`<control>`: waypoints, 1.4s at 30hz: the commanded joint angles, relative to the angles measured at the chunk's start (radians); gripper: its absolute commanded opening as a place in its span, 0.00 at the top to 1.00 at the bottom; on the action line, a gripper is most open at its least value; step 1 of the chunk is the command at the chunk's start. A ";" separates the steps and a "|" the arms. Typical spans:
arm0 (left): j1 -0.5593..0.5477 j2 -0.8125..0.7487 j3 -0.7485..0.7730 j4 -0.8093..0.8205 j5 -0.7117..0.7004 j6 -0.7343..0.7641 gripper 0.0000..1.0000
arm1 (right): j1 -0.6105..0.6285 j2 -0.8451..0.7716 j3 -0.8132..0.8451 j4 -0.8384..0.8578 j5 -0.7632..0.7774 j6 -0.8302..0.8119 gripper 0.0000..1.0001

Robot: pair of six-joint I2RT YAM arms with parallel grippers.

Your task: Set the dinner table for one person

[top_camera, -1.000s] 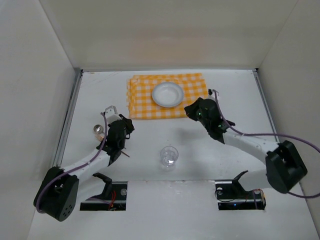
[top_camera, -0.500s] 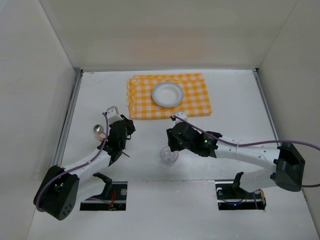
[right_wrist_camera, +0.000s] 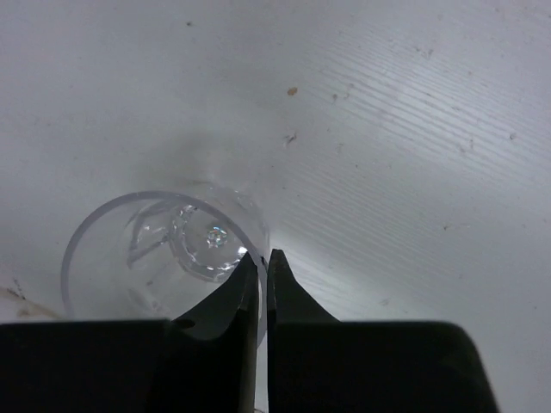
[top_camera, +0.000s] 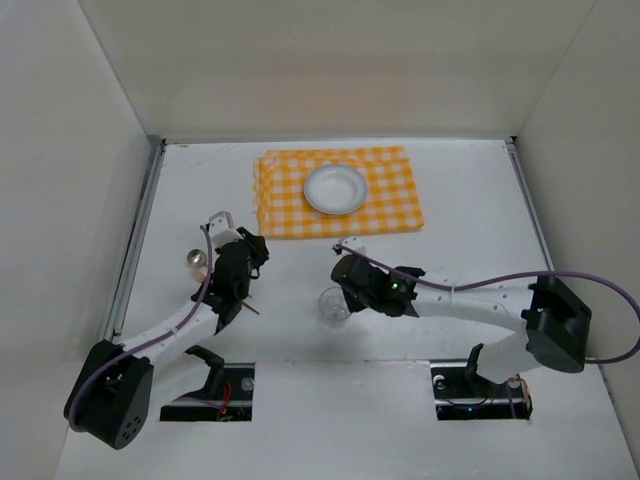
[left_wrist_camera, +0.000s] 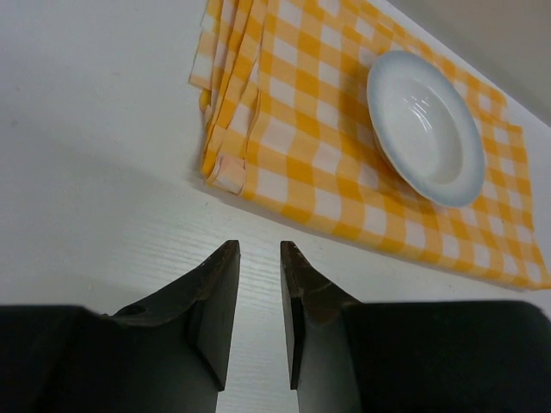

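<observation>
The matte-white dinner table (top_camera: 470, 200) holds an orange-and-white checked cloth (top_camera: 390, 200) at the back, with a white shallow bowl (top_camera: 335, 188) on it. A clear glass (top_camera: 335, 308) stands upright at the front middle. My right gripper (top_camera: 343, 294) is shut on its rim: in the right wrist view one finger is inside the glass (right_wrist_camera: 164, 249) and one outside, the gripper (right_wrist_camera: 263, 255) pinching the wall. My left gripper (top_camera: 252, 250) hovers left of centre, narrowly open and empty (left_wrist_camera: 258, 249), facing the cloth (left_wrist_camera: 301, 129) and bowl (left_wrist_camera: 426, 125).
A small round metallic object (top_camera: 195, 262) lies just left of the left arm. A thin dark stick (top_camera: 252, 308) lies beside that arm's forearm. Metal edge strips and tall white walls bound the table on the left, right and back.
My right arm has swung from beside the cloth's right edge down to the glass and closed on its rim. The left arm has barely moved.
</observation>
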 commanded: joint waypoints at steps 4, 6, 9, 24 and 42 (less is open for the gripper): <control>0.014 -0.052 -0.018 0.021 -0.048 0.001 0.75 | -0.057 -0.128 0.068 -0.048 0.104 -0.043 1.00; 0.014 -0.057 -0.018 0.017 -0.056 0.001 0.74 | -0.127 -0.168 0.117 -0.035 0.113 -0.075 1.00; 0.014 -0.054 -0.018 0.015 -0.057 0.001 0.73 | -0.270 -0.162 0.213 0.028 0.113 -0.146 1.00; 0.013 -0.038 -0.014 0.009 -0.046 0.000 0.72 | -0.775 0.553 1.043 -0.072 -0.029 -0.169 1.00; 0.014 -0.020 -0.005 0.014 -0.042 0.003 0.72 | -0.822 0.904 1.370 -0.215 -0.031 -0.178 1.00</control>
